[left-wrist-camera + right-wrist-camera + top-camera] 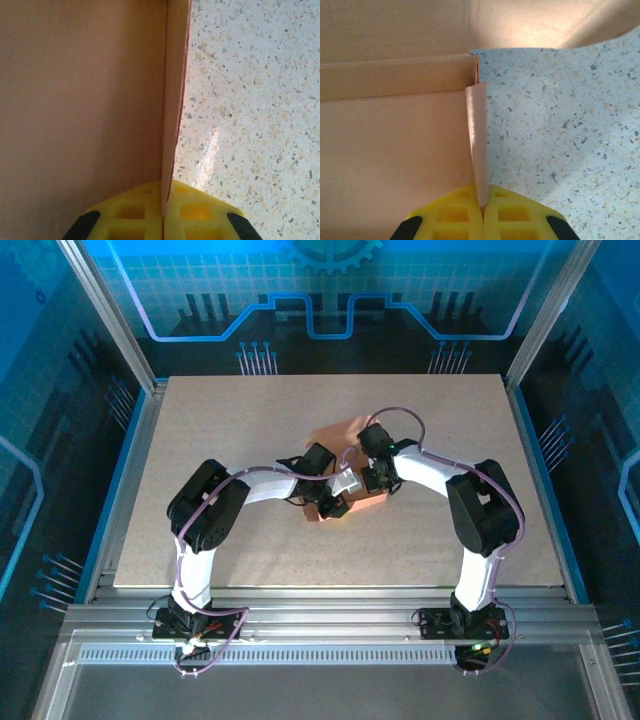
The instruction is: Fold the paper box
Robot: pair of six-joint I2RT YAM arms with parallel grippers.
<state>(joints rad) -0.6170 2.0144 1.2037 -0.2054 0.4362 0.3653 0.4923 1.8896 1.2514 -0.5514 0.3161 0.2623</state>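
The salmon-orange paper box (pixel 357 500) lies partly folded at the middle of the table, under both wrists. My left gripper (pixel 333 506) is shut on one of its upright side walls; in the left wrist view that wall (pixel 175 100) rises edge-on from between the yellow fingers (pixel 135 212), with the box floor (pixel 80 110) to its left. My right gripper (pixel 372 480) is shut on another upright wall (pixel 477 145) of the paper box, pinched edge-on between its yellow fingers (pixel 512 215). A rear wall (pixel 395 75) meets it at the corner, and a lid flap (pixel 535 22) leans overhead.
The speckled tabletop (pixel 250 440) spreads on every side of the box. Metal frame rails (pixel 300 615) run along the near edge, with posts at the back corners and blue panels beyond.
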